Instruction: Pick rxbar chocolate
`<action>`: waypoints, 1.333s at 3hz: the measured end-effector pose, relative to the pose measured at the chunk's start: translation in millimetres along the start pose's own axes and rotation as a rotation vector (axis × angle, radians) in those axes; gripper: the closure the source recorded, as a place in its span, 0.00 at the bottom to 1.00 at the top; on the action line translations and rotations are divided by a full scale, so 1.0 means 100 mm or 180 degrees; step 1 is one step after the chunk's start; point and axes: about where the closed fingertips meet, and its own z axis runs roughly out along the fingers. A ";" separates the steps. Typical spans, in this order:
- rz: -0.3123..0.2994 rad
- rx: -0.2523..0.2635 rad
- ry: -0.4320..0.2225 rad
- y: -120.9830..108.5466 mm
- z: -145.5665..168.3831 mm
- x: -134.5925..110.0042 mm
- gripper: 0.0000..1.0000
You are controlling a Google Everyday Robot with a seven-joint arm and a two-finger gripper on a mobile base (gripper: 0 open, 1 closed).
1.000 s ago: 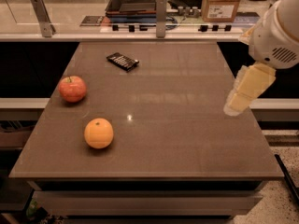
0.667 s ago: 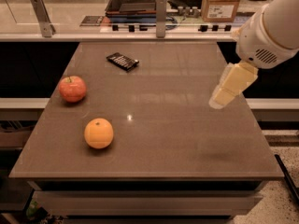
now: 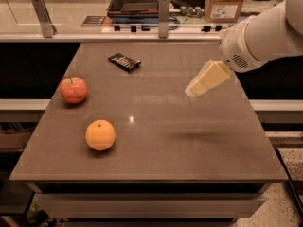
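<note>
The rxbar chocolate (image 3: 124,62) is a small flat black bar with pale print, lying at the far left of the brown table (image 3: 151,155). My gripper (image 3: 193,90) hangs above the table's right middle, on a white arm that comes in from the upper right. It is well to the right of the bar and a little nearer the front, and holds nothing that I can see.
A red apple (image 3: 73,89) sits at the table's left edge. An orange (image 3: 100,135) lies in front of it. Behind the table runs a counter with a dark tray (image 3: 137,1), a cardboard box (image 3: 225,3) and two upright posts.
My gripper and arm have moved left and slightly toward the back, from over the table's right edge to over its right middle. The bar and fruits have not moved.
</note>
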 end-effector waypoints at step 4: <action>0.0331 -0.0056 -0.0706 0.09 0.99 -0.66 0.00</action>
